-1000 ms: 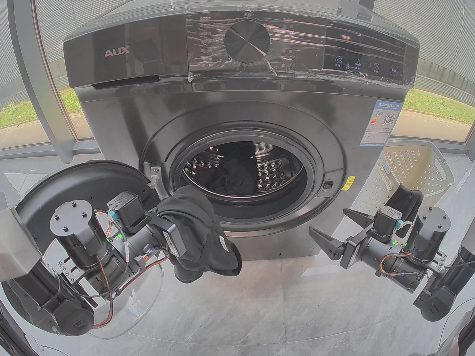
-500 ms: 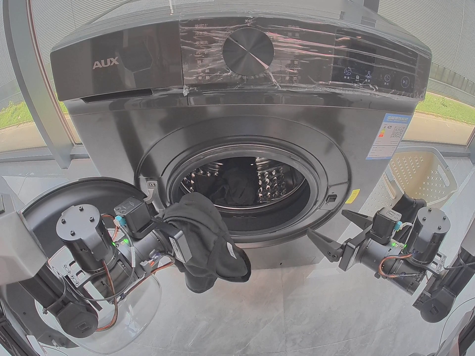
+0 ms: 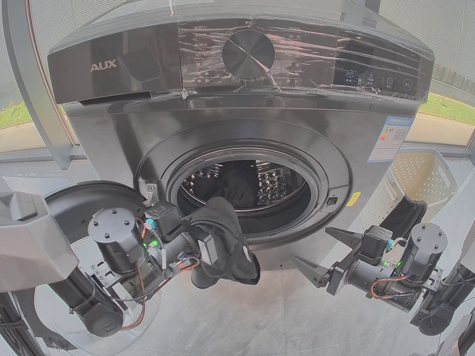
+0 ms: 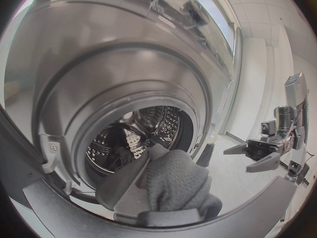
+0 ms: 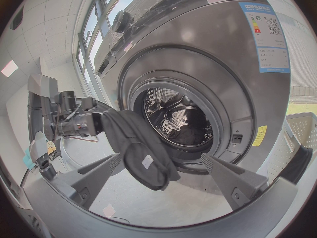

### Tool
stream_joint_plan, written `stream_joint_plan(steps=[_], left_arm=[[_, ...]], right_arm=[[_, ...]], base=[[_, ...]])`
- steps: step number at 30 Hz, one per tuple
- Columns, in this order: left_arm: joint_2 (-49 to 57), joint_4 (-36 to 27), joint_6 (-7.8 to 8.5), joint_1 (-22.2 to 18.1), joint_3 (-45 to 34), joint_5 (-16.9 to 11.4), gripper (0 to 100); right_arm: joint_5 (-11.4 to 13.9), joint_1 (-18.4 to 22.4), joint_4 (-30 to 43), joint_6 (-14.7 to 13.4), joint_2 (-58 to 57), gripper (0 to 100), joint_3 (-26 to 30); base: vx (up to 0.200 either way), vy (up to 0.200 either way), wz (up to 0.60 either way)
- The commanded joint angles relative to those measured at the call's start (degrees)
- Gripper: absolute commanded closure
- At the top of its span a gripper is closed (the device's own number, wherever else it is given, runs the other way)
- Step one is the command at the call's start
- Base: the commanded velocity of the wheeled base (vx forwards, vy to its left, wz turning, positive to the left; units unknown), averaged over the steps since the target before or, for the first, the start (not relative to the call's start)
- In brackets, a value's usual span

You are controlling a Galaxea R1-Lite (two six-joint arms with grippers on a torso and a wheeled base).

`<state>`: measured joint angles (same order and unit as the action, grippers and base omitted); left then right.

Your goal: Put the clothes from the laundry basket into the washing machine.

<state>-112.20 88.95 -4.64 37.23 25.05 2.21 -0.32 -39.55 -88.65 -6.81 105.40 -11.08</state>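
Starting at the left gripper [image 4: 145,195], we find its fingers clamped on a black garment [image 3: 225,238], which is bunched over them and droops in a loose fold beneath the wrist. The relation that matters to us is this: the drum opening [image 3: 242,189] of the washing machine [image 3: 237,110] lies just ahead of that gripper, slightly above it and a little toward the robot's right. The top of the bundle is level with the opening's lower lip, while the hanging fold sits below it. We judge that the coming move must carry the bundle up and forward so the fold clears the rim rather than dragging on it. The left arm is plainly the nearer one. The right gripper [image 3: 311,245] hangs with its fingers spread and nothing between them, off to the right and lower than the opening, well apart from the cloth. Inside the drum a dark heap of clothes [image 3: 237,181] lies toward the back. The door [image 3: 84,208] stands swung wide to the left, behind the left arm. Right of the machine stands the laundry basket [image 3: 420,169], with another dark garment [image 3: 403,216] draped over its rim. Beneath is a pale tiled floor [image 3: 277,312], and windows [image 3: 448,114] run behind the machine.
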Motion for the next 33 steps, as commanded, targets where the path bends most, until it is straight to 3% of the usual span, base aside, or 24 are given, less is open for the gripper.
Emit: stream_joint_plan(steps=[1,8,18,29,33], left_arm=[[-7.5,0.3,-0.45,0.1,5.2,-1.0,100],[-17.0,-0.2,-0.72,-2.1,19.8,-0.1,100],[-24.1,-6.3,-0.63,-2.6,30.0,1.0,100],[-29.8,-16.5,-0.8,-2.4,46.1,1.2,100],[-31.2,-22.7,-0.01,-2.8,52.4,3.1,100]], right_arm=[[-0.3,-1.9,0.0,-0.4,0.2,0,0.2],[-0.2,-1.9,0.0,-0.4,0.2,0,0.2],[-0.2,-1.9,0.0,-0.4,0.5,0,1.0],[-0.2,-1.9,0.0,-0.4,1.2,0,0.6],[-0.2,-1.8,0.0,-0.4,1.4,0,0.8]], base=[[0.0,0.0,0.0],[0.0,0.0,0.0],[0.0,0.0,0.0],[0.0,0.0,0.0],[0.0,0.0,0.0]])
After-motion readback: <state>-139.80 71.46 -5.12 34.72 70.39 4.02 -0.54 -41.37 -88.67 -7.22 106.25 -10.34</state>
